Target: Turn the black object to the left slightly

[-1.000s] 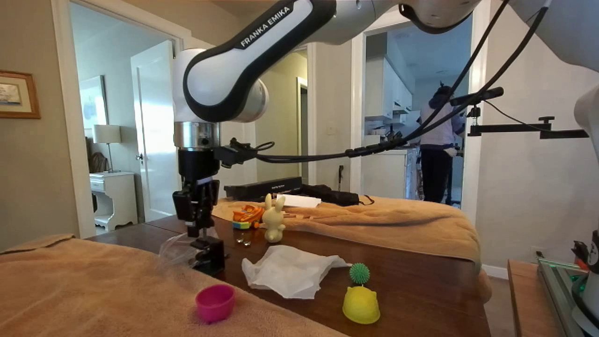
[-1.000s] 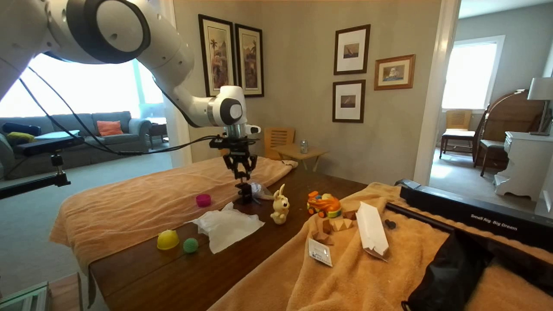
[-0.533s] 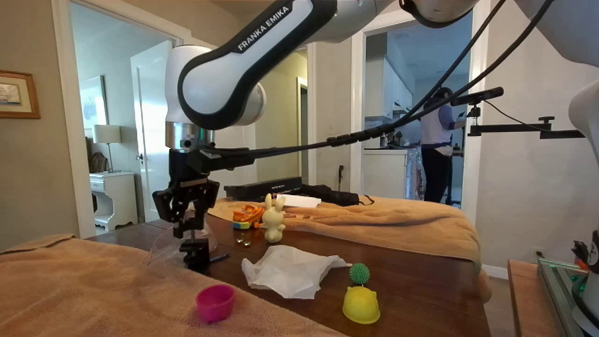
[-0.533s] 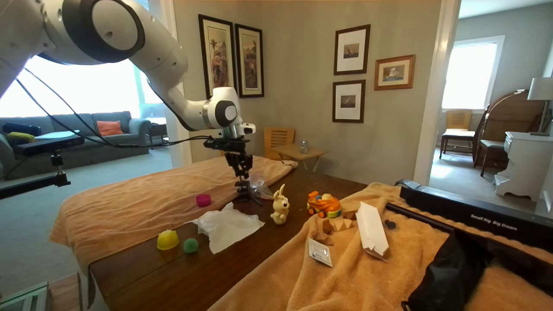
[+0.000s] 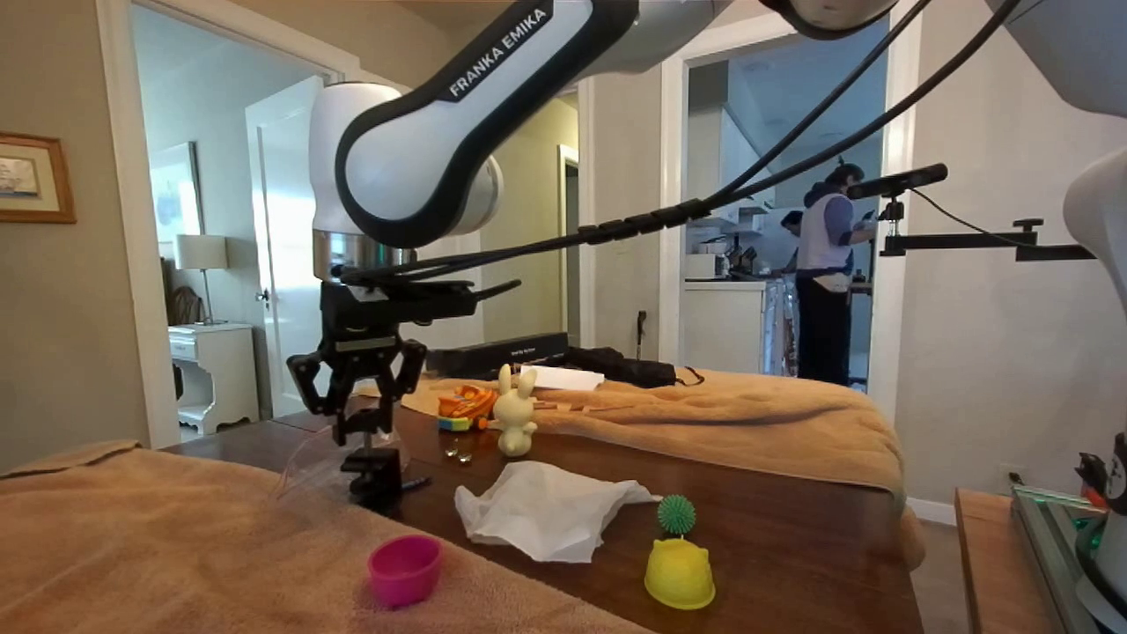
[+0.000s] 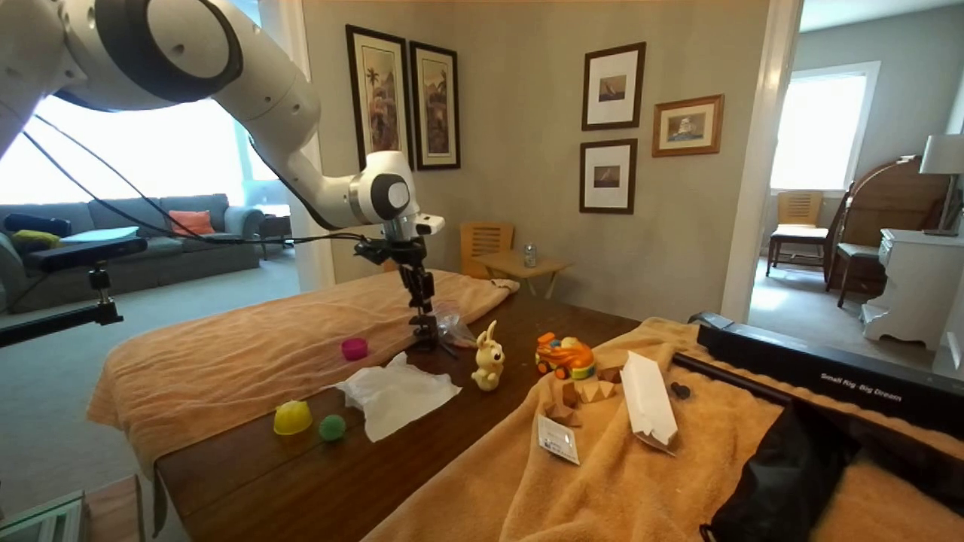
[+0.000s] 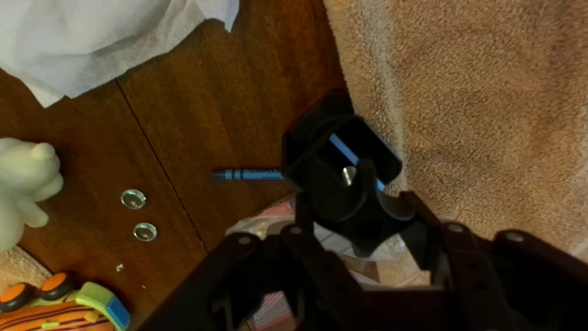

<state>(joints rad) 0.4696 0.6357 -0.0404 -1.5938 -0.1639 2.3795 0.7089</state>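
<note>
A gripper clasps the black object by its knob

The black object stands on the brown table, low and left of centre in an exterior view. The gripper's fingers point down at it from above, set narrow, one on either side of the knob. In the wrist view the black object sits just right of centre and overlaps the edge of a tan towel. A blue crayon points left from its side; whether the two touch cannot be told. Below, partly hidden by the gripper, lies a clear plastic bag. Further left lie two glassy discs, then a cream rabbit; an orange toy vehicle fills the lower left corner, a white sheet the upper left. In an exterior view a pink cup rests lower left on the towel.
</note>
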